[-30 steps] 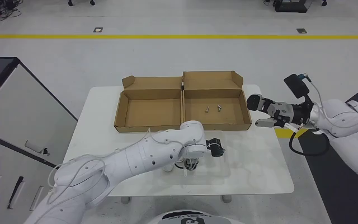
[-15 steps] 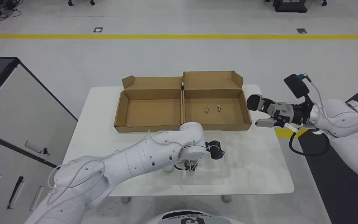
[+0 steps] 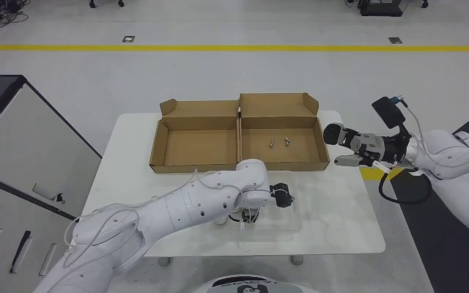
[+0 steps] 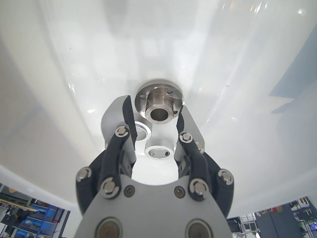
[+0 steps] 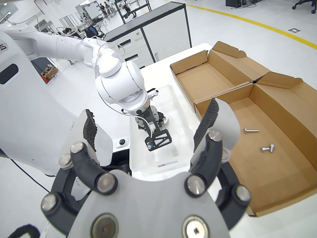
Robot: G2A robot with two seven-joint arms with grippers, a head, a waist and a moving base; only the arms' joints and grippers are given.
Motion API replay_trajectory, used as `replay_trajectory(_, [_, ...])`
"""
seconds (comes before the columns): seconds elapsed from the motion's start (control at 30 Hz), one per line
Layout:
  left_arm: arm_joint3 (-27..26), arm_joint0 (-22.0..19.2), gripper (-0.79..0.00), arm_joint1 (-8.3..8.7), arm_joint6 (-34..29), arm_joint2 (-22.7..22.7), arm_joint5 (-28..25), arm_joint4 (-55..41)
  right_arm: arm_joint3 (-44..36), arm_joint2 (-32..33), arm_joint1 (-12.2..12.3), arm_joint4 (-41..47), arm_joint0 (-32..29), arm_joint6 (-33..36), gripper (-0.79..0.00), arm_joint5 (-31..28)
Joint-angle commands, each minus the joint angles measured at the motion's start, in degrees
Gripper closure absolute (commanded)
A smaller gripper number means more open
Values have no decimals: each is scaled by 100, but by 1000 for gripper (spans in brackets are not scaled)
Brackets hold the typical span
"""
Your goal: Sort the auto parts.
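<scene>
inside white tray [image 5: 173, 105]: l. end effector [image 4: 154, 103] astride flanged hub [image 4: 158, 99]

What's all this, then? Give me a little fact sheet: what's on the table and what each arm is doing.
Boxes: two open brown cardboard boxes side by side, the empty box and the bolt box
Bolts: three small silver bolts in the bolt box
Tray: white plastic tray at the white table's front edge
Left gripper: open, in the tray, fingers either side of a silver flanged metal hub
Also in tray: two silver metal rings
Right gripper: open, empty, beside the table
</scene>
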Motion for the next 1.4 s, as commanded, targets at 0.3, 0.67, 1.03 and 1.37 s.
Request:
replay_trajectory(0.3, [151,30,-74,-42,31,32,-31,10,0,0,0,0,0,0,-785,0])
replay_trajectory(0.67, [-35,-25,0,-40,-40,-99,40,-56,0,0,0,0,0,0,-785,0])
replay_trajectory(1.03, [-886,-407,0,259,-134,-240,233,-488,0,0,0,0,0,0,-785,0])
replay_trajectory(1.37, [-1008,-534,0,319,-134,-200,282,-520,0,0,0,0,0,0,-785,0])
